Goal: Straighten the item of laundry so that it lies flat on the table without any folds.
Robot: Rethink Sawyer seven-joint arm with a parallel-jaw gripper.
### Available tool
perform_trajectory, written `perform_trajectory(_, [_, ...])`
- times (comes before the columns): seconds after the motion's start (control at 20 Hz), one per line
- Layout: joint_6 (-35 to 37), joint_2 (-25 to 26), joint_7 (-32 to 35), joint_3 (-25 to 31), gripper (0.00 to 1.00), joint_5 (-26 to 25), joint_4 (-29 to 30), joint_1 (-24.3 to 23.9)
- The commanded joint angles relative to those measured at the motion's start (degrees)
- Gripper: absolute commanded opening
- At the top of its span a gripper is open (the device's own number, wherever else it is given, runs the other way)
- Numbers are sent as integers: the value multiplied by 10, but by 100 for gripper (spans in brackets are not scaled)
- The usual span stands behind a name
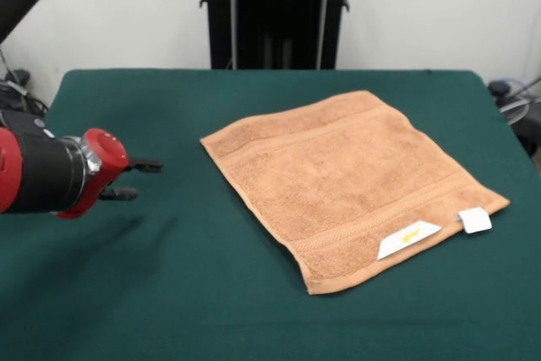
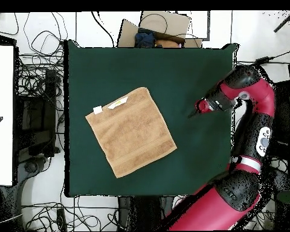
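Nearest the front camera we see bare green table [image 1: 211, 310], then the towel's [image 1: 355, 188] closest corner, with a white label [image 1: 408, 237] lying on the border band and a small white tag [image 1: 475, 220] sticking out past the hem just beside it. The orange-tan terry towel is spread open right of centre, turned at an angle to the table's edges, and we find no fold or lifted corner in either view; we judge the task essentially met.

Further back and well apart from the cloth, our gripper [image 1: 133, 180] hangs to the left, its arm coming in roughly level. The two dark fingers [image 1: 145, 165] stand parted with a gap between them and hold nothing. At the far side stands the black pedestal [image 1: 275, 10].

The risk now is undoing good work. We think any sweep across the table at cloth height could catch the hem and drag a wrinkle in, since terry grips and bunches easily. A needless pinch at a corner could also fold it over on release.
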Motion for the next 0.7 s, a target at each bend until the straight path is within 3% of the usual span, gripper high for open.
perform_trajectory(0.05, [-105, -49, 208, -90, 100, 49, 136, 16])
perform_trajectory(0.4, [-245, -97, 261, -130, 100, 88, 246, 15])
perform_trajectory(0.6, [-466, -176, 227, -124, 100, 72, 364, 1])
perform_trajectory(0.7, [-529, -212, 235, -122, 100, 64, 412, -3])
